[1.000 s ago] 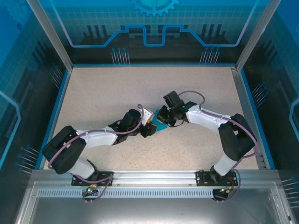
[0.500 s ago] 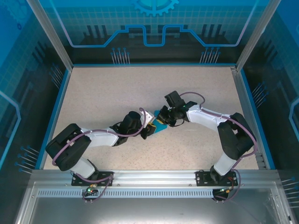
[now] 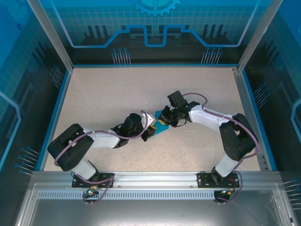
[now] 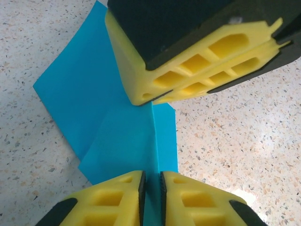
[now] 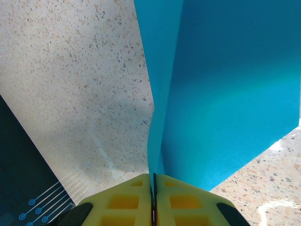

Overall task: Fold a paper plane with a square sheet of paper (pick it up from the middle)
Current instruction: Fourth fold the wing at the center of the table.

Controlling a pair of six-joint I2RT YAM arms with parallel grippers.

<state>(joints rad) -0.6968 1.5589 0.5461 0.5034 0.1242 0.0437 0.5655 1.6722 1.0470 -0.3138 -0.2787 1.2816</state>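
The teal-blue sheet of paper point(image 3: 162, 128) lies partly folded on the speckled table, between both grippers at the centre. In the left wrist view the paper point(image 4: 108, 127) has a raised crease running into my left gripper point(image 4: 151, 173), whose pads stand almost together on that crease. Opposite it, the right gripper's yellow fingers point(image 4: 197, 56) pinch the far end of the paper. In the right wrist view my right gripper point(image 5: 154, 175) is shut on a standing fold of the paper point(image 5: 225, 94), which rises off the table. From above, the left gripper point(image 3: 151, 128) and right gripper point(image 3: 164, 120) nearly touch.
The speckled table point(image 3: 108, 94) is framed by a blue rim point(image 3: 61, 108) and metal posts point(image 3: 49, 33). An aluminium rail point(image 3: 155, 181) carries both arm bases at the near edge. A dark wall with blue lines point(image 5: 23, 188) shows in the right wrist view.
My left gripper's jaws have closed in on the paper's crease, and its arm has edged down. The right gripper has barely moved while still pinching the paper.
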